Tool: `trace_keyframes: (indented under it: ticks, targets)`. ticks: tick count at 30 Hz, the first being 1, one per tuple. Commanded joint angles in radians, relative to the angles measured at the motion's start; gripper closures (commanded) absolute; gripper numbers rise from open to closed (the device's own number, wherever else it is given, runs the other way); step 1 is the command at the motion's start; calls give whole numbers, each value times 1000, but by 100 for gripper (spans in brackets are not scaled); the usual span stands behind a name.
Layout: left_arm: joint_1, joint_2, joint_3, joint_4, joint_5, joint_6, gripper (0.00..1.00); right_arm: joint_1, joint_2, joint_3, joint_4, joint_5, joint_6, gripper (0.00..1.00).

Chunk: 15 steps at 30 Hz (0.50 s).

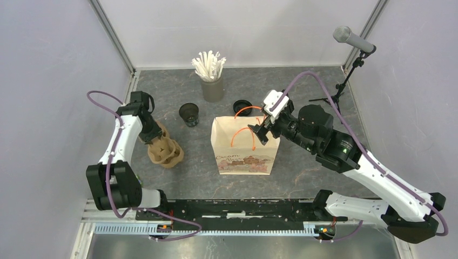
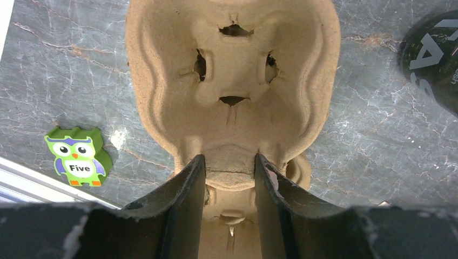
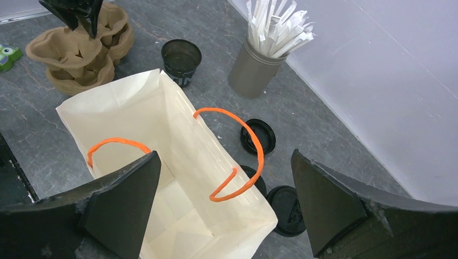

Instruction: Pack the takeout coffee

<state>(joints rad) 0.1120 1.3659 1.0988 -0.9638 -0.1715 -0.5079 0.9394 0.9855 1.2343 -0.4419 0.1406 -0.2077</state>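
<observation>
Black cup (image 1: 189,114), no lid, stands on desk (image 1: 189,178) behind paper bag (image 1: 244,154). Prob. light, thin wall, crushes easily: take sides under rim. Left hand (image 2: 229,159) pinches pulp carrier (image 2: 232,65) rim; right hand (image 3: 224,156) wide above bag.

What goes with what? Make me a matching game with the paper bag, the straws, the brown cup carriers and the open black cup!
Things:
1. paper bag
2. straws
3. cup carriers
4. black cup

Clues:
a. standing in the grey cup
b. no lid on
c. orange handles
d. pinched between the left jaws

Pairs: 1-c, 2-a, 3-d, 4-b
</observation>
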Motion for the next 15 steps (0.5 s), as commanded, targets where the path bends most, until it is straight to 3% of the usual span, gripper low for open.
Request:
trace_keyframes:
  ticks: [1,9,15]
  targets:
    - [4,-4,46,-4,32,3,56,-3,-24,16,14,20,-6,2]
    - [3,-53,138,-83,42,46,57,-2,-24,6,33,24,15,2]
    - [2,-149,258,-157,110,81,57,-4,47,105,-74,214,172,2]
